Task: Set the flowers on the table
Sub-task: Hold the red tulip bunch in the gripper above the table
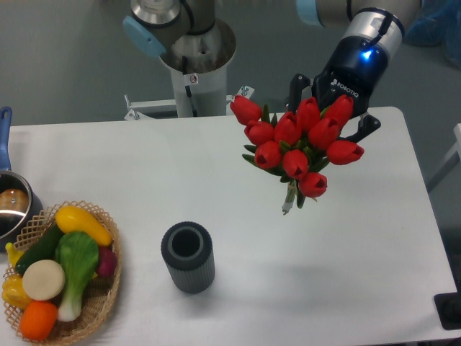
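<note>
Held aloft over the white matt tabletop (216, 166) at two o'clock: bunch of red tulip buds with green stems (299, 144), seemingly light, floppy, best gripped at the stems; jaws of the black two-finger gripper (335, 108) hidden behind blooms, closure indiscernible.

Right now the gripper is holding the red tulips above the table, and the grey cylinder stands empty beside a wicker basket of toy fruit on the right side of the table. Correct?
Not quite. The wicker basket sits at the left side of the table, not the right, as the camera view shows. The rest holds: the gripper has the red tulips up over the table, and the grey cylinder stands empty.
</note>
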`<control>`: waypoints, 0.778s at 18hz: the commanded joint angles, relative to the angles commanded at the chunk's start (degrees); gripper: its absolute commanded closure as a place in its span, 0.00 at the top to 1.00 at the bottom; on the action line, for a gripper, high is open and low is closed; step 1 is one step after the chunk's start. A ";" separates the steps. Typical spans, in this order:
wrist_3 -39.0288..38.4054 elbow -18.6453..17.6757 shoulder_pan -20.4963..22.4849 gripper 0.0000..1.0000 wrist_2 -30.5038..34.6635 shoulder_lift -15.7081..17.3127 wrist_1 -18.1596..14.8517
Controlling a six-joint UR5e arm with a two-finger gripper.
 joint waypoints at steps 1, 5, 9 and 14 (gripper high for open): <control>0.09 0.00 -0.09 0.40 0.09 0.00 0.00; 0.00 0.35 0.00 0.40 1.14 0.09 0.00; -0.26 -0.17 0.00 0.40 1.85 1.05 -0.09; 0.09 -0.27 -0.62 0.39 10.88 2.55 -0.09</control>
